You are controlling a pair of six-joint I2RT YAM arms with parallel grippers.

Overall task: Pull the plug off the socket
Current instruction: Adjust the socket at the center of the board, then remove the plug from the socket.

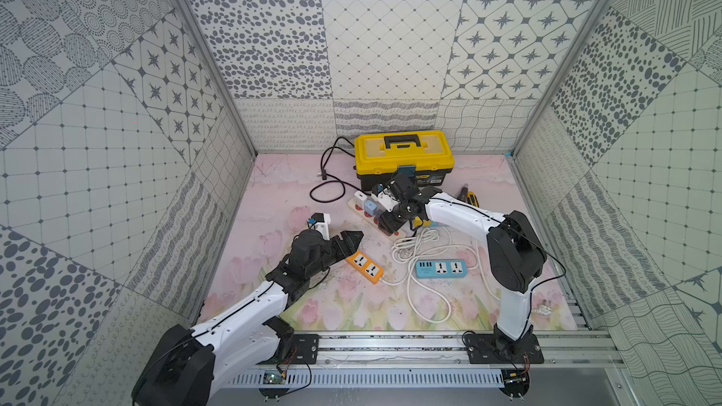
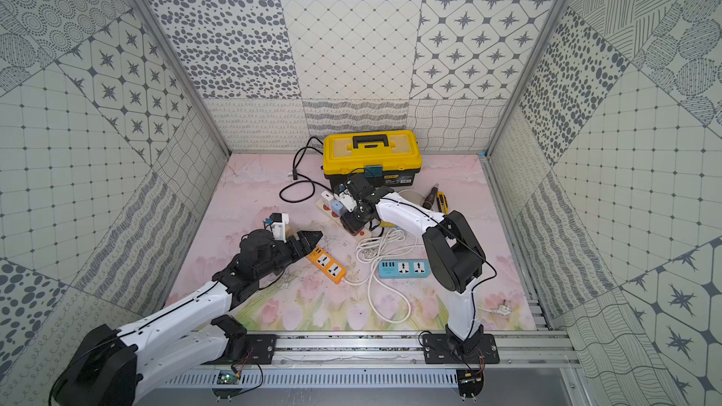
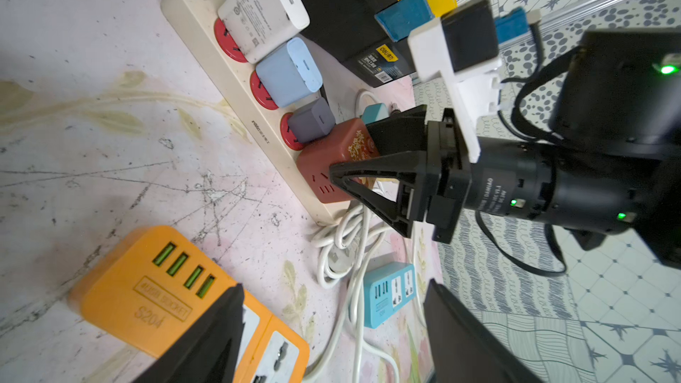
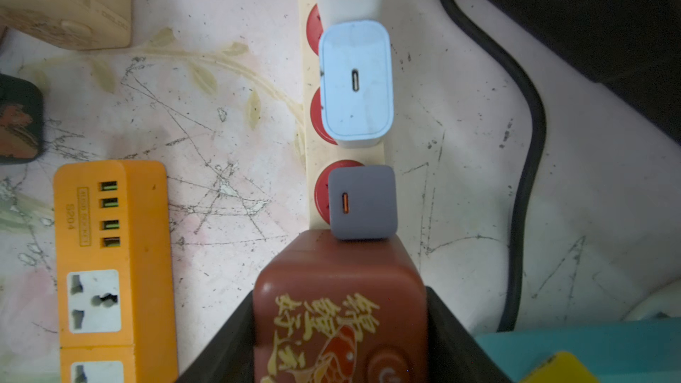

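A cream power strip, the socket, lies in front of the toolbox with several chargers plugged in. At its near end sits a red-brown cube plug with gold lettering. My right gripper is shut on this plug, one finger pressed on each side. The plug still stands on the strip, next to a grey charger. My left gripper is open over the end of an orange power strip and holds nothing.
A yellow toolbox stands right behind the cream strip. A blue power strip and coiled white cable lie between the arms. A black cable loops at the back left, and a screwdriver lies at the back right.
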